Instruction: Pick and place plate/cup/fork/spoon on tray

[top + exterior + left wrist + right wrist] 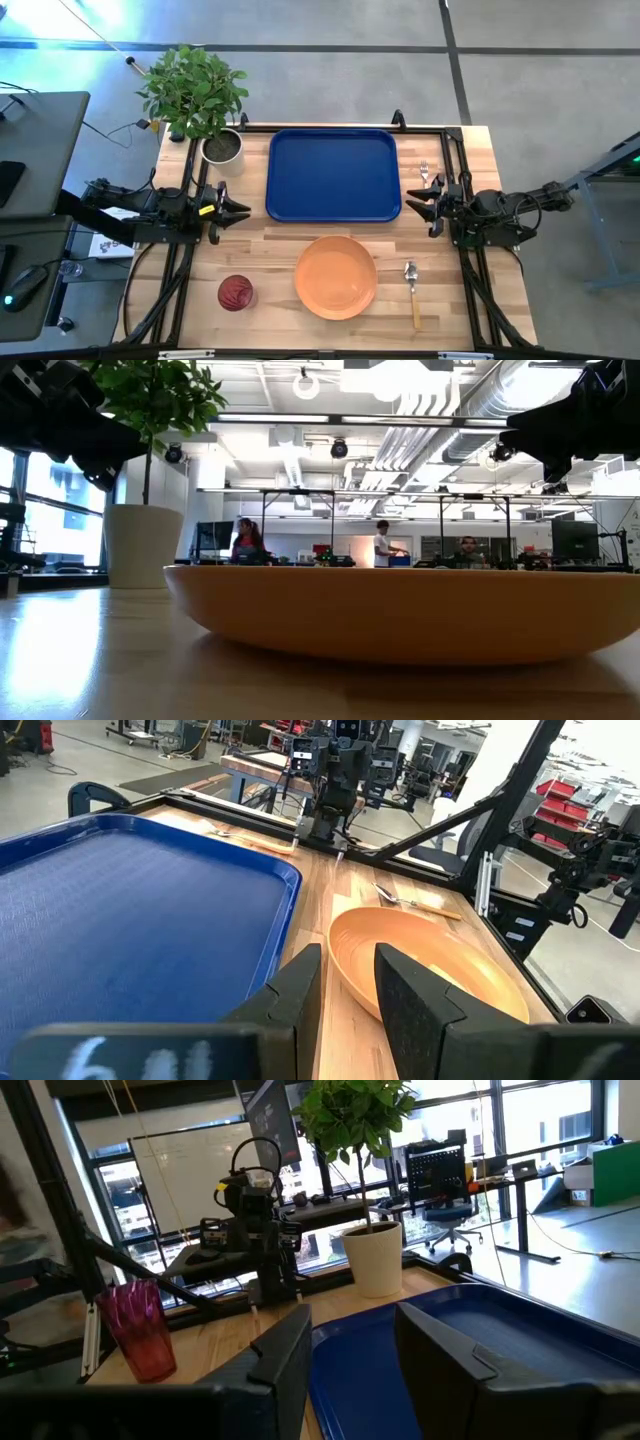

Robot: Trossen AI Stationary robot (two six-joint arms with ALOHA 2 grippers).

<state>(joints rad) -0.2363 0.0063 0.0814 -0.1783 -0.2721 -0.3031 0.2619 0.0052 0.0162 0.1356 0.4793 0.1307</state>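
The blue tray [333,174] lies at the table's far middle with nothing in it. The orange plate [336,277] rests flat on the table in front of it. The dark red cup [236,292] stands upright at the near left. The spoon [412,290] lies at the near right. The fork [425,172] lies just right of the tray. My left gripper [240,211] is open and empty at the tray's left. My right gripper [416,200] is open and empty at the tray's right, near the fork.
A potted plant [205,100] in a cream pot stands at the table's far left corner. Black frame rails run along the table's left and right sides. Bare wood lies between the cup and the plate. People show in the room far behind in the low view.
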